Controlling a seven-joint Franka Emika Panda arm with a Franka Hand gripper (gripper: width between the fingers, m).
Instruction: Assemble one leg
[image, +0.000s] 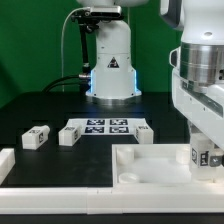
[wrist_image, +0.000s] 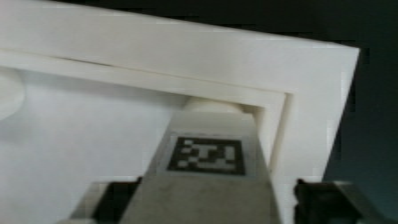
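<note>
My gripper (wrist_image: 221, 197) is opening around the leg (wrist_image: 210, 150), a stubby matte white plastic block bearing a black-and-white square tag, between the dark fingers (wrist_image: 121, 203). Just beyond them its end sits at a corner of the smooth white recessed panel (wrist_image: 107, 60). I judge it set in the corner and being let go

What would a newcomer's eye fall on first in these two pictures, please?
First comes the gripper at the exterior view's right, opening around the leg and releasing it at a corner of the large white panel. Next is the marker board mid-table, with loose white blocks lying beside it.
</note>
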